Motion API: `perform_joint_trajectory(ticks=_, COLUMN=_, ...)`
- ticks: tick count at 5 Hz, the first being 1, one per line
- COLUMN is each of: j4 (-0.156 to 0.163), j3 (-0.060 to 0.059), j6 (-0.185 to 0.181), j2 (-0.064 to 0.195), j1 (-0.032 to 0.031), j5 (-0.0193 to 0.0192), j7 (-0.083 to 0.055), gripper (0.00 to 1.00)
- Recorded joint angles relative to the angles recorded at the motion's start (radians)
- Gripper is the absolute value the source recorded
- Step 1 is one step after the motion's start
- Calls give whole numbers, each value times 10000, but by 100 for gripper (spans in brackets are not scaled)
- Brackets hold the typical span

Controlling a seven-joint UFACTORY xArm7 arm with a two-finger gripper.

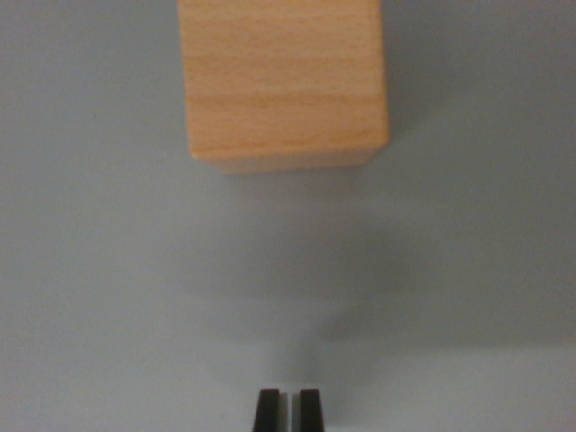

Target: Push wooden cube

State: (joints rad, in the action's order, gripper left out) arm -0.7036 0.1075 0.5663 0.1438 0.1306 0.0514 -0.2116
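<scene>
A light wooden cube (284,81) fills the top centre of the wrist view, its upper part cut off by the frame edge. It rests on a plain grey surface (108,270). My gripper (289,409) shows at the bottom centre as two black fingertips nearly touching, with only a thin gap between them. The gripper is shut on nothing. A stretch of bare grey surface separates the fingertips from the cube's near face.
A soft shadow (297,288) lies on the grey surface between the cube and the fingertips. Nothing else shows in the view.
</scene>
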Motion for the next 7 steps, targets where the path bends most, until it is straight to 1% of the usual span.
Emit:
perform_joint_trajectory(ticks=6, j4=40, j3=6, j6=-49, j2=8, j1=5, j5=1, j7=-10, gripper=0)
perform_joint_trajectory(ticks=7, j4=40, j3=6, j6=-49, j2=8, j1=5, j5=1, j7=-10, gripper=100)
